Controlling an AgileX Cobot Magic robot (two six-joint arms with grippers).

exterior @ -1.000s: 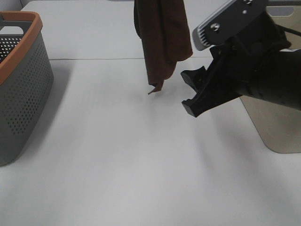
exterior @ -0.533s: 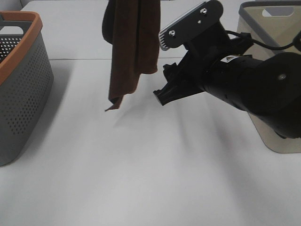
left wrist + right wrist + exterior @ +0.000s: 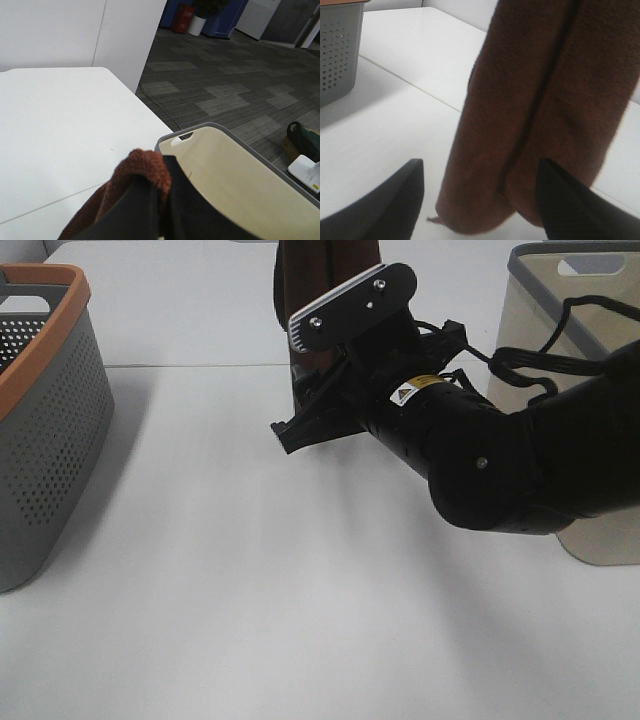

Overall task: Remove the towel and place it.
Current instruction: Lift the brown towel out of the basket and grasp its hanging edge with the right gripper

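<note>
Right gripper (image 3: pixel 480 174) is sliding left from a second ago, now covering the lower end of the towel (image 3: pixel 320 265) | grey basket (image 3: pixel 45 420) sitting far left | my left gripper (image 3: pixel 162 210) clamping the hanging towel's top | my right jaws standing apart, towel just ahead | beige basket (image 3: pixel 580 300) sitting right
</note>
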